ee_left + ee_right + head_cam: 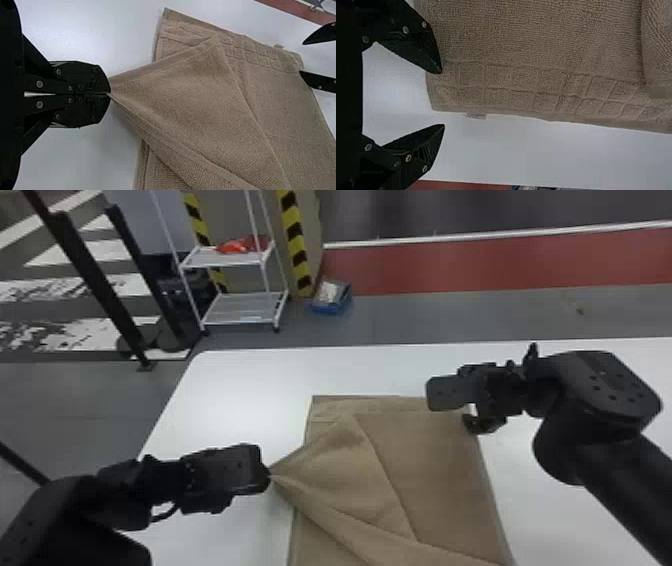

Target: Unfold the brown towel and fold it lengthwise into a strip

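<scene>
The brown towel [445,485] lies on the white table, a flap of it drawn out to the left into a point. At that point my left gripper [267,475] is shut on the towel. In the left wrist view, the left gripper [109,94] pinches the corner of the towel [190,103]. My right gripper [450,410] is over the towel's far right corner. In the right wrist view the right gripper [443,99] stands open beside the corner of the towel [526,47], one fingertip over the cloth and the other over the table.
The white table [240,390] extends around the towel. Beyond its far edge stand a white wire shelf [240,307] with red items and a blue box [331,297] on the floor. Black posts rise at the far left.
</scene>
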